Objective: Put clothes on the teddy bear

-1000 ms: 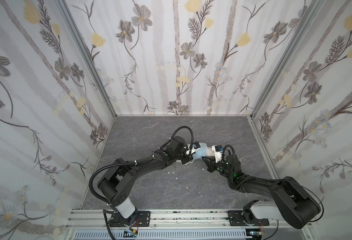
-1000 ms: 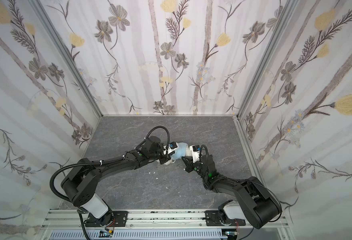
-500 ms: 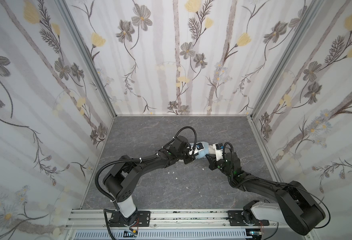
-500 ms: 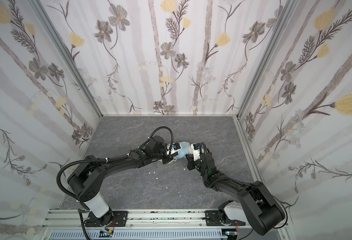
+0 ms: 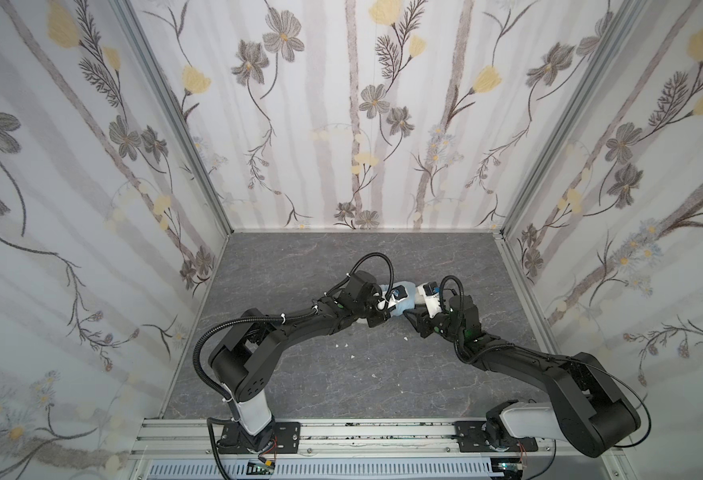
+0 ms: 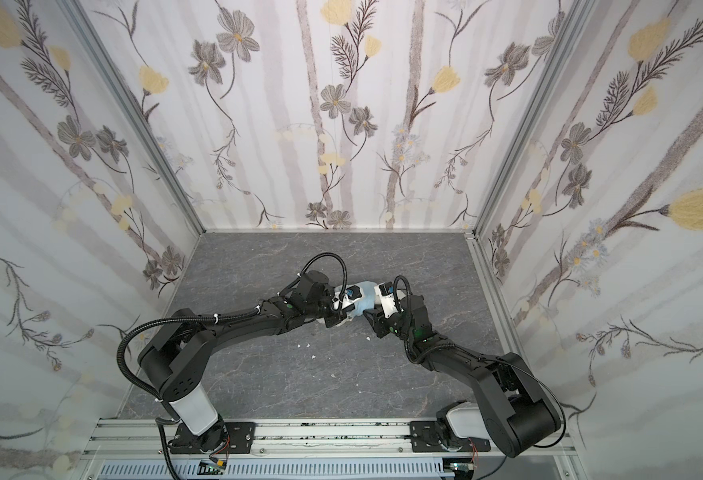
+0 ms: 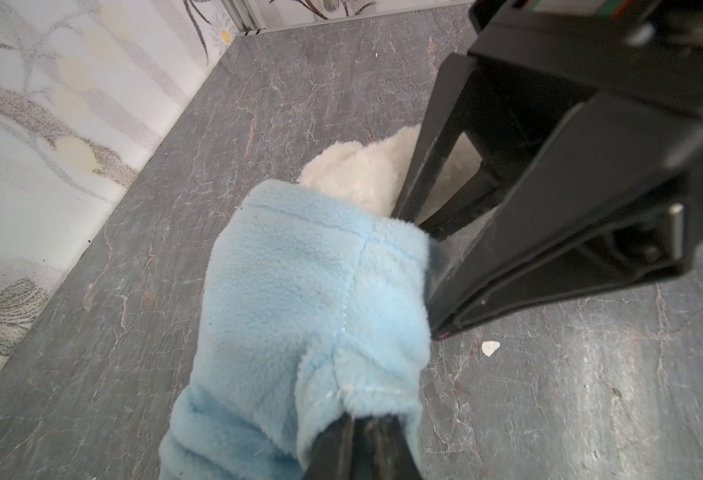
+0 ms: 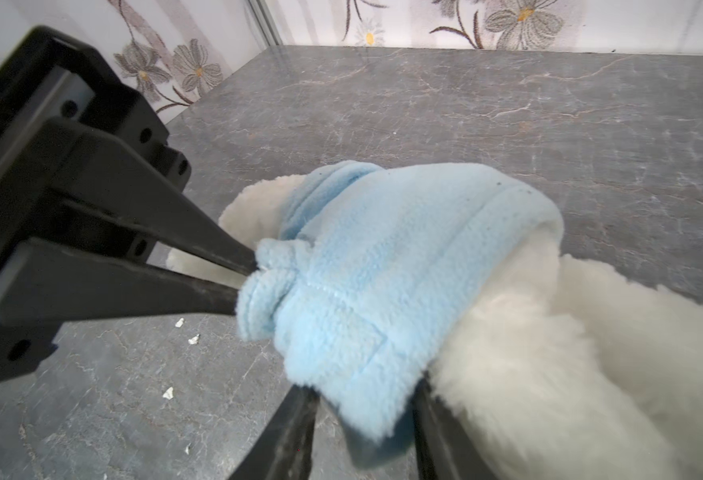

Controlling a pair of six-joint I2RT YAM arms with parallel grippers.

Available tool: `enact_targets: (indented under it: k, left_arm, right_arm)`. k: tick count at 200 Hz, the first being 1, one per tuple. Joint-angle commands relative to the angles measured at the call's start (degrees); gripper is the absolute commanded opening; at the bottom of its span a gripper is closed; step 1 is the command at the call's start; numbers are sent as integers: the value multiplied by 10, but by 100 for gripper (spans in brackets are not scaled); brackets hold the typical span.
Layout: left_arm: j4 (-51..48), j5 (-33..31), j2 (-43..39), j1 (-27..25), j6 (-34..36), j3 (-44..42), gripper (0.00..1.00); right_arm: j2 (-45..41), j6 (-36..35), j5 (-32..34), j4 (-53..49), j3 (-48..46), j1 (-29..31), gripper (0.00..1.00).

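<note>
- My teddy bear (image 8: 590, 365) is small, white and very fluffy.
- It lies on its side on the grey table (image 5: 341, 374), a little toward 1 o'clock from the middle.
- A soft light-blue hoodie (image 8: 383, 270) is wrapped round its middle.
- White fur sticks out of both ends of the hoodie. One end is a big fluffy lump and the other is a small round bit.
- The hoodie is scrunched into a little fold at one end, and its edge hangs loose at the other.
- I cannot see a face, so I cannot tell which end is the head.
- In both top views I mostly see a blue lump.
</note>
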Motion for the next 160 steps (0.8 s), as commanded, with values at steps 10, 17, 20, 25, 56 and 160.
enact_targets:
  k: [10, 17, 20, 25, 56, 160]
  left_arm:
    - [7, 8, 8, 0, 18, 13, 14]
    - [6, 11, 9, 0, 22, 15, 15]
    - [7, 12, 10, 0, 24, 16, 15]
    - [7, 14, 10, 0, 29, 16, 16]
    - [6, 30, 12, 0, 57, 13, 19]
    - [18, 19, 0, 15, 136, -1, 26]
  right_arm:
    - [22, -16, -67, 51, 18, 0, 34]
    - [26, -17, -73, 53, 22, 0, 30]
    - [28, -16, -76, 54, 24, 0, 29]
    - [29, -16, -77, 56, 25, 0, 26]
    - [34, -10, -75, 67, 28, -1, 12]
    - [43, 8, -128, 25, 56, -33, 16]
